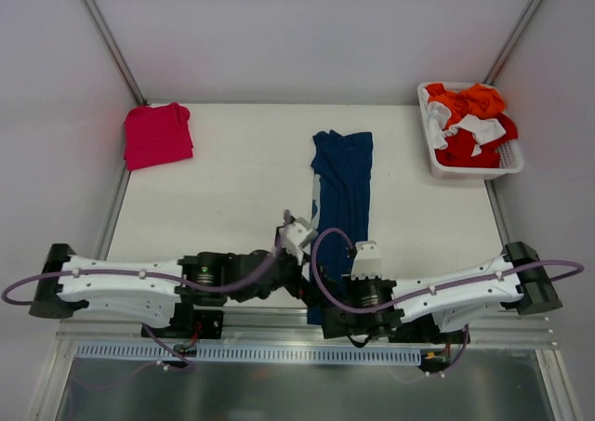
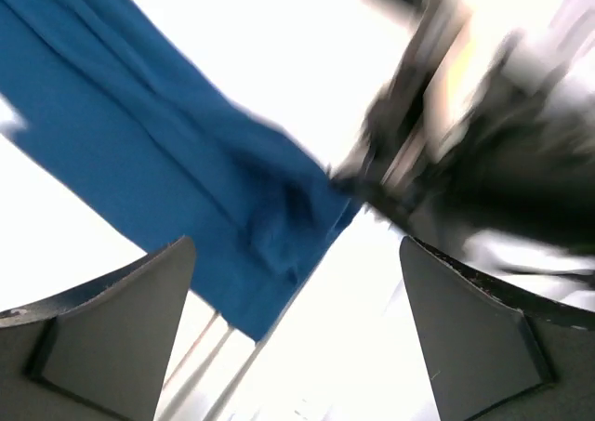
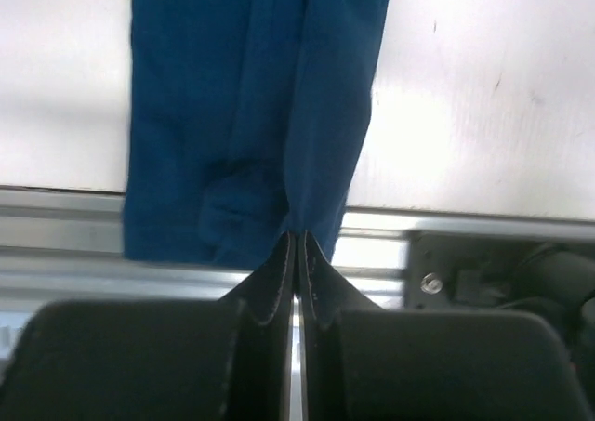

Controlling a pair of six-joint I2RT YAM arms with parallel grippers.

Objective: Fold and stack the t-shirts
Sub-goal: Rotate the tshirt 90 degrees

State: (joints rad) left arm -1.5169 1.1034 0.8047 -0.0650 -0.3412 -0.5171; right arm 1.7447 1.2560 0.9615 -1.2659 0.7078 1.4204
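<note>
The navy t-shirt (image 1: 342,175) lies folded into a long narrow strip down the middle of the table, its near end held up near the front edge. My right gripper (image 3: 299,240) is shut on the near hem of the navy t-shirt (image 3: 251,96), over the table's front rail. My left gripper (image 1: 296,233) is open and empty just left of the strip. In the left wrist view the left gripper (image 2: 297,244) holds nothing and the navy t-shirt (image 2: 186,161) lies beyond it. The pinkish-red t-shirt (image 1: 158,135) lies folded at the far left corner.
A white basket (image 1: 437,156) with orange, red and white clothes stands at the far right corner. A metal rail (image 3: 465,221) runs along the table's front edge. My right arm (image 1: 446,286) reaches in from the right, and its blurred dark links (image 2: 483,142) fill the right of the left wrist view.
</note>
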